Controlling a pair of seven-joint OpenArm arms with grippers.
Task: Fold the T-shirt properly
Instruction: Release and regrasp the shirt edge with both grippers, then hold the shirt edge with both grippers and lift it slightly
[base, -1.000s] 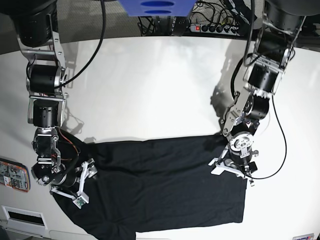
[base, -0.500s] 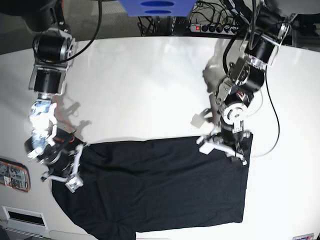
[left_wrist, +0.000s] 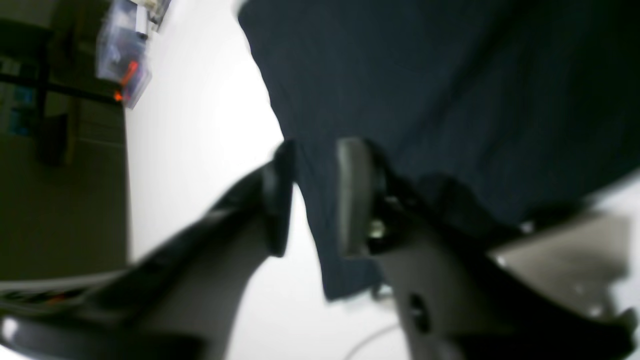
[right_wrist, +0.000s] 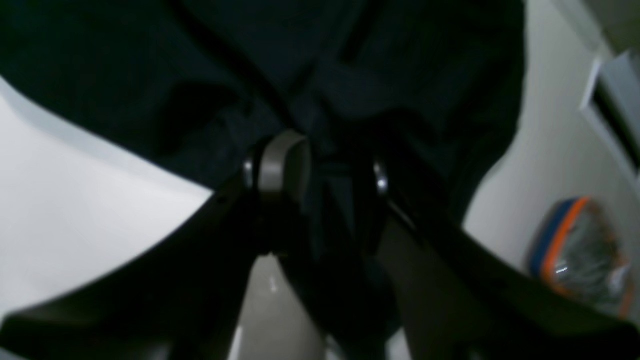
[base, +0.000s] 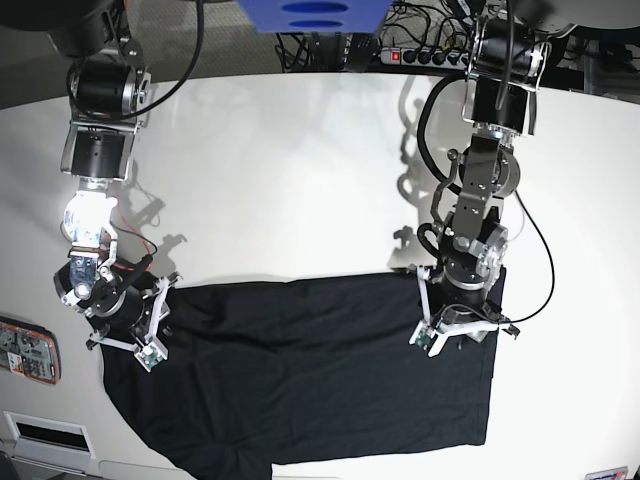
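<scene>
Left gripper (left_wrist: 312, 197) hovers above the T-shirt (base: 320, 380), jaws parted; right gripper (right_wrist: 320, 175) is empty, part open, above the white worktop (base: 290, 170).

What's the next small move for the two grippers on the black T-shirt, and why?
Probably lower both to the cloth and close them on it before lifting. The left gripper is above the T-shirt with a gap at its pads, and the right gripper has nothing between its jaws. The shirt lies flat, unfolded, on the table.
</scene>
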